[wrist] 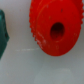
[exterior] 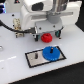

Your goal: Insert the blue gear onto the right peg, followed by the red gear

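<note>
The red gear [exterior: 47, 38] lies flat on the white table, just beyond the grey, black-rimmed plate [exterior: 35, 61]. My gripper [exterior: 47, 34] hangs directly over it, with dark fingers either side and apart from the disc, so it looks open and empty. In the wrist view the red gear [wrist: 55, 29] is at the top of the frame, its centre hole dark. The blue gear [exterior: 51, 53] lies flat on the plate's end at the exterior view's right. The right peg sticks up through the blue gear's hub. The shorter dark pin [exterior: 37, 56] stands bare on the plate's other end.
The white arm body [exterior: 37, 15] and a black cable [exterior: 11, 26] hang over the back of the table. A dark green blurred shape [wrist: 3, 35] sits at the wrist view's edge. The table's edge runs along the exterior view's right.
</note>
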